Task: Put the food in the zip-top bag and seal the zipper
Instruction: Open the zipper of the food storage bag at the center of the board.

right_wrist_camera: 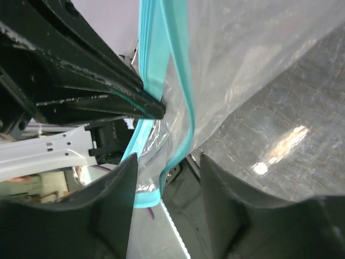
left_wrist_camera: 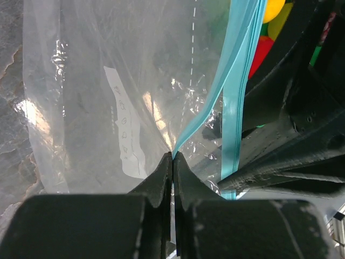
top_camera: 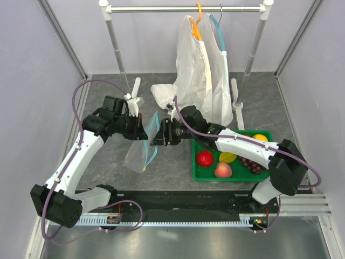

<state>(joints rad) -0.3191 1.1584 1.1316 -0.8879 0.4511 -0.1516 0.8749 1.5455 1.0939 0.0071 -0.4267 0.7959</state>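
The clear zip-top bag [top_camera: 139,152] hangs above the table between my two grippers. My left gripper [top_camera: 142,129] is shut on one side of its teal zipper [left_wrist_camera: 232,113]; in the left wrist view the jaws [left_wrist_camera: 173,157] pinch the strip, with the bag's white label [left_wrist_camera: 126,135] behind. My right gripper [top_camera: 157,138] is open, and in the right wrist view [right_wrist_camera: 168,159] the other teal strip [right_wrist_camera: 183,91] hangs between its fingers, untouched. The food lies in a green tray [top_camera: 197,174]: red fruit [top_camera: 205,158], peach [top_camera: 222,170], yellow piece [top_camera: 228,157], grapes [top_camera: 252,164].
A garment rack [top_camera: 186,8] stands at the back with white garments [top_camera: 202,75] on orange and teal hangers. Another yellow-orange fruit [top_camera: 260,137] lies at the tray's far corner. The left gripper's black fingers [right_wrist_camera: 108,100] fill the upper left of the right wrist view.
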